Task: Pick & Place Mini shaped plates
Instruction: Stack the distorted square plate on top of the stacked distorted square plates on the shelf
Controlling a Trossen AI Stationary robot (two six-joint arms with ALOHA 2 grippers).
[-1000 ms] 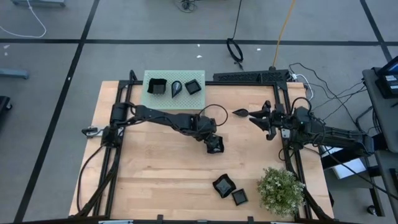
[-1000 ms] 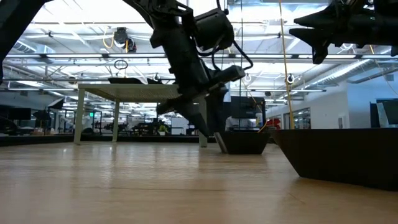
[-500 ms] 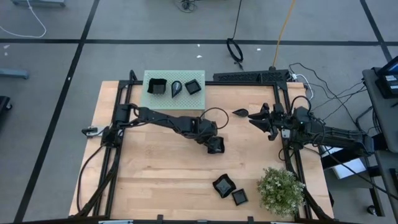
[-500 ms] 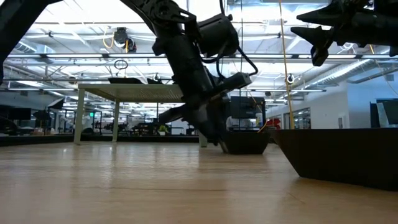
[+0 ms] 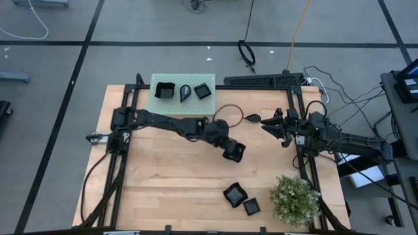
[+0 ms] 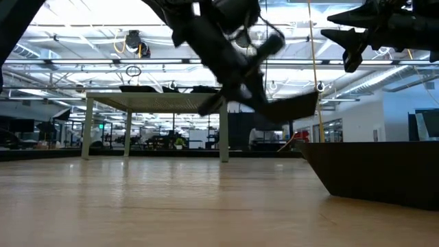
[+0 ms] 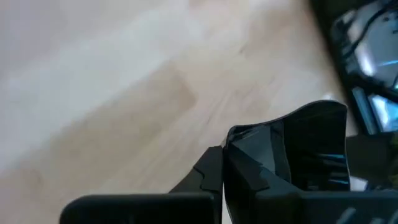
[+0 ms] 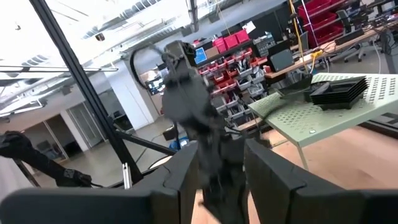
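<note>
While its fingers are clamped on a square black plate [image 5: 234, 151], left gripper [image 5: 229, 148] holds it lifted clear of the wooden table [image 5: 163, 183], mid-table. Right gripper [image 5: 269, 125] waits near the right edge, fingers apart, nothing between them. Three plates sit on the green platform [image 5: 212, 103]; two more lie beside the plant [image 5: 295, 199].

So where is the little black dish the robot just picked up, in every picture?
High view: the held dish sits mid-table, pinched by the left gripper.
Low view: dish lifted off the table, right of centre.
Left wrist view: dish at lower right.
Right wrist view: cannot tell.
Shared landmark: the green platform.
</note>
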